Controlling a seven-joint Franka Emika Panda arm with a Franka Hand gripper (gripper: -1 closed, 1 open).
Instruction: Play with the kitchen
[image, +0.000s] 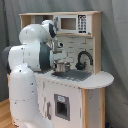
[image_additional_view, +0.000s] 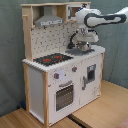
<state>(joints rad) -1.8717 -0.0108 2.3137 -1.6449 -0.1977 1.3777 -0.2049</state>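
The kitchen (image_additional_view: 60, 75) stands on the floor, arm (image_additional_view: 102, 19) reaching over its sink (image_additional_view: 82, 50). Play looks barely begun; hob (image_additional_view: 52, 59) untouched. Jaws' state: cannot tell.

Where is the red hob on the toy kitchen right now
In the second exterior view, the hob sits on the kitchen counter, toward the second exterior view's left, under the hood.

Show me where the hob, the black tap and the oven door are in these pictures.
hob (image_additional_view: 51, 59), second exterior view, on the black surface between the red rings.
black tap (image: 83, 56), first exterior view, on the curved arch of the spout.
oven door (image_additional_view: 64, 96), second exterior view, on its dark window.
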